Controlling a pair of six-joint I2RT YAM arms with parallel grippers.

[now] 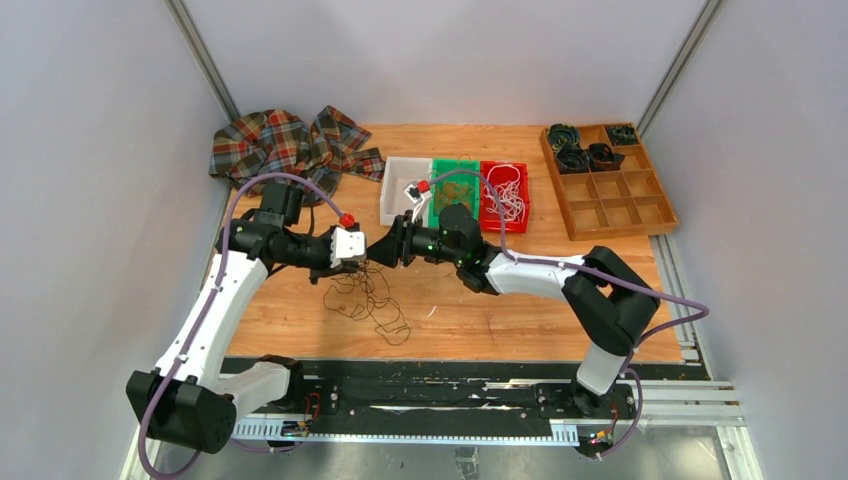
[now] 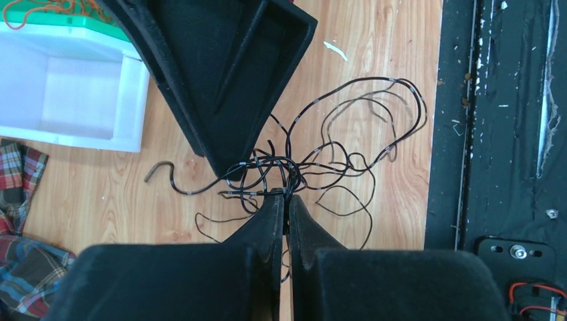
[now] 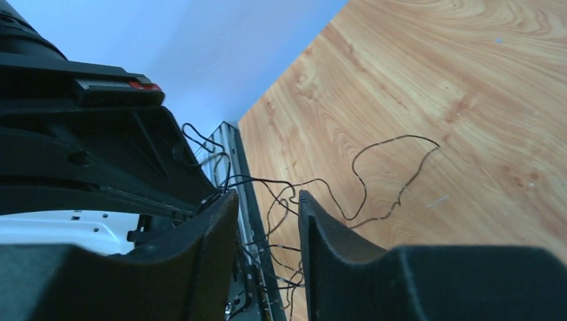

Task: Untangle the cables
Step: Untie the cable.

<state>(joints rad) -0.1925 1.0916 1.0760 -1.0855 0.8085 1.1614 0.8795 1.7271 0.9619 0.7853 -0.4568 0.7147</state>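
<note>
Separation step. My left pincer (image 2: 286, 212) clamped on knot of black cables (image 2: 314, 164), loops trailing over counter (image 2: 388, 40). Right pincer (image 3: 267, 221) jaws apart, strands between. Next, I judge: close on one strand, draw away gently.

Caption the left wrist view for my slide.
Shut left fingers pinch the black cable tangle over the wooden table.
</note>
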